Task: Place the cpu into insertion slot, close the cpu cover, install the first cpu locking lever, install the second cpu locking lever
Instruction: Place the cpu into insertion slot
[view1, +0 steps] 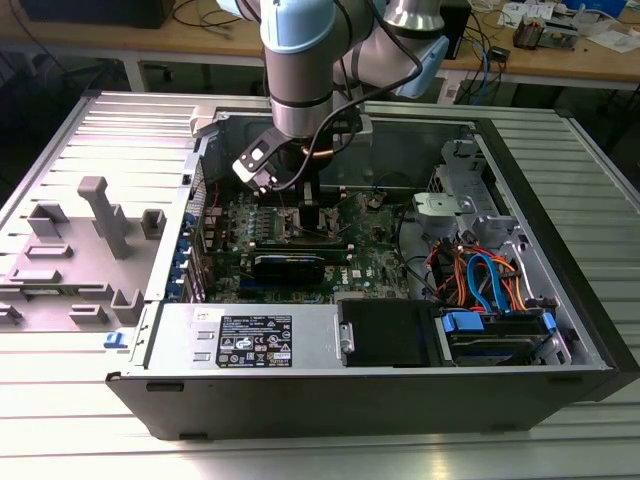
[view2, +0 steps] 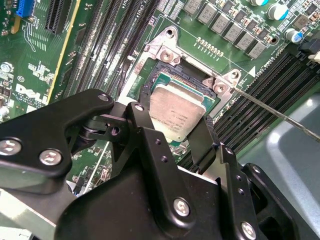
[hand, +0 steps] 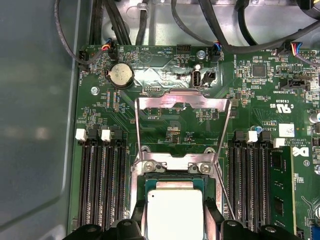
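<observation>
Inside the computer case (view1: 350, 400), the second wrist view shows jaws pinching the cpu (view2: 177, 112) at the insertion slot (view2: 172, 75). The first wrist view shows the cpu cover (hand: 200, 101) swung open.

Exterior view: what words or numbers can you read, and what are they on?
White sticker on the silver box: lines of print and little symbols, too small to read.
Green motherboard: tiny white marks, too small to read.
So there is no text that can be quoted.
</observation>
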